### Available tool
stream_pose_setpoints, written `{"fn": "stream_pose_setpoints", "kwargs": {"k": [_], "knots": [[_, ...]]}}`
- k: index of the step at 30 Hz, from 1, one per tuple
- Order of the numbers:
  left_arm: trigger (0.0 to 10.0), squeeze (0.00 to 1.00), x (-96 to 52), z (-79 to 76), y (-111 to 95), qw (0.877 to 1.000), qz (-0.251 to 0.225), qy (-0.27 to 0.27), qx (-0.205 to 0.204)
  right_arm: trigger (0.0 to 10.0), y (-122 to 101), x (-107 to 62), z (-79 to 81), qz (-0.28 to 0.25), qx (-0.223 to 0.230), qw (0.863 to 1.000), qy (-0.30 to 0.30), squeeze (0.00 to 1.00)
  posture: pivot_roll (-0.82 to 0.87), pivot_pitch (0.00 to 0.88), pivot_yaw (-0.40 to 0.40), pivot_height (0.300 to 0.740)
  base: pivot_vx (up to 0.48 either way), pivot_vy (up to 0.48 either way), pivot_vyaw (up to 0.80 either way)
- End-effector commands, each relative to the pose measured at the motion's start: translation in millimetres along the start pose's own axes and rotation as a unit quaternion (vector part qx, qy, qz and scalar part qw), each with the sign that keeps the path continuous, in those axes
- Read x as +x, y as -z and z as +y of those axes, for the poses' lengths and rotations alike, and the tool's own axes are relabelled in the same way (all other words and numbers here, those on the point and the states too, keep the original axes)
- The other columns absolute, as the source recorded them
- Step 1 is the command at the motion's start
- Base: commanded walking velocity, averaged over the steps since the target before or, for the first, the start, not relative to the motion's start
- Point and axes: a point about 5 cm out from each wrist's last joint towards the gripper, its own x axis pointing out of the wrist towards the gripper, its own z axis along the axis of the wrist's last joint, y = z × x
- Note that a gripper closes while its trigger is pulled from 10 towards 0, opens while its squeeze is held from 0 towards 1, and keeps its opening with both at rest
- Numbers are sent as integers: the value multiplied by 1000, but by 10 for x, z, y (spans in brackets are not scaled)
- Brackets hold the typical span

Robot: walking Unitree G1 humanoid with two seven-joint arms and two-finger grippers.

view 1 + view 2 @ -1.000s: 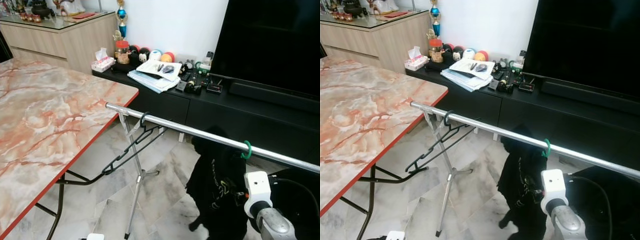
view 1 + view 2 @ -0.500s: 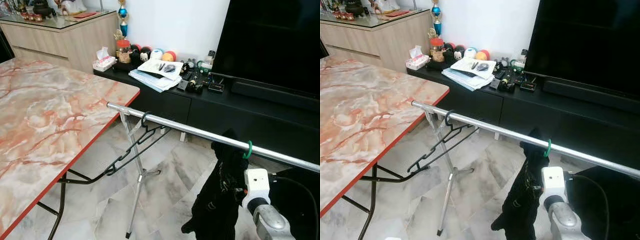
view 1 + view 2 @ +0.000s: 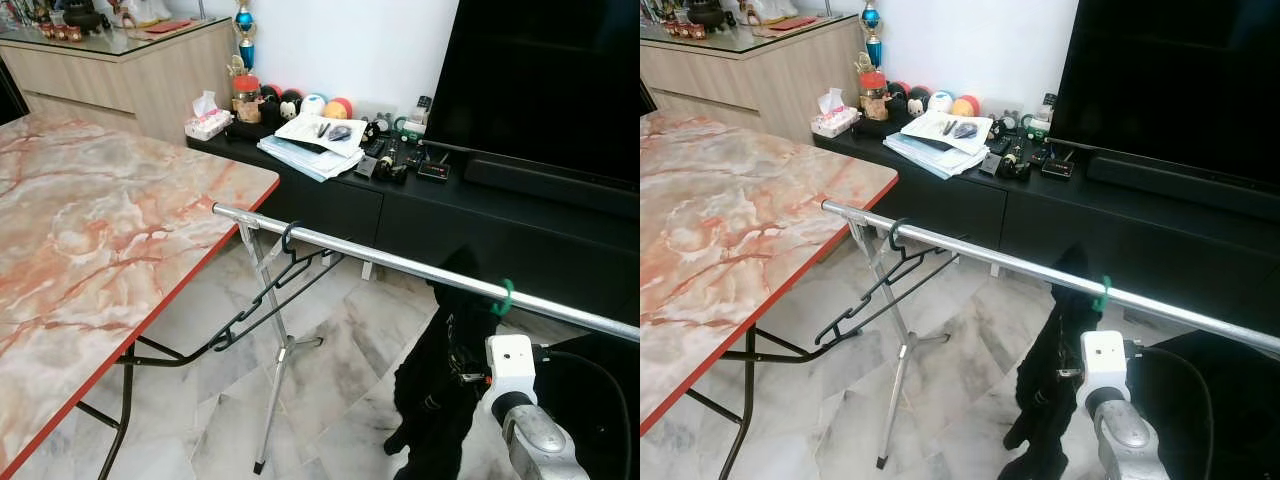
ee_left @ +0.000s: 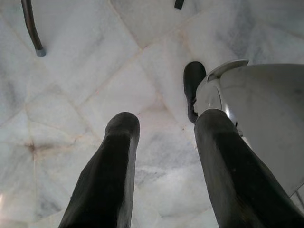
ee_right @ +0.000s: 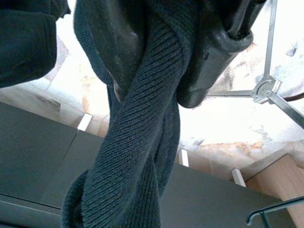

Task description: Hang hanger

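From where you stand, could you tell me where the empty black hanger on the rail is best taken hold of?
Judging by its pose, grip the black hanger at the neck just below its hook, coming from the robot's side of the metal rail. It hangs tilted, its lower end down near the table, so the neck is the nearest steady part. The right gripper is shut on the black garment, so the open left gripper would do it.

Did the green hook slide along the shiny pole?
Yes, a little. The green hook sits slightly farther along the silver pole from the empty black hanger, carrying the black garment that the right gripper grips.
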Motion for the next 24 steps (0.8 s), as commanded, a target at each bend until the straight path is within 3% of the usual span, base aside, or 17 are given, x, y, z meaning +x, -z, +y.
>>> {"fn": "stream_pose_setpoints", "kwargs": {"k": [1, 15, 21, 24], "knots": [[10000, 0, 30, -113, -44, 1000, 1, 7, 0, 0, -42, 8, -35, -13, 7, 1000, 9, 0, 102, 76, 1, 740, 0, 0, 0], [10000, 0, 43, -158, -74, 1000, -1, 10, 3, 0, -61, -16, -84, -34, 13, 999, 27, 0, 100, 77, 2, 740, 0, 0, 0], [10000, 0, 43, -160, -73, 1000, -1, 10, 4, 0, -116, -50, -92, -64, 23, 997, 38, 0, 97, 77, 3, 740, 0, 0, 0], [10000, 0, 43, -161, -73, 1000, -1, 9, 4, 0, -201, -101, -116, -107, 39, 992, 59, 0, 96, 77, 3, 740, 0, 0, 0]]}}
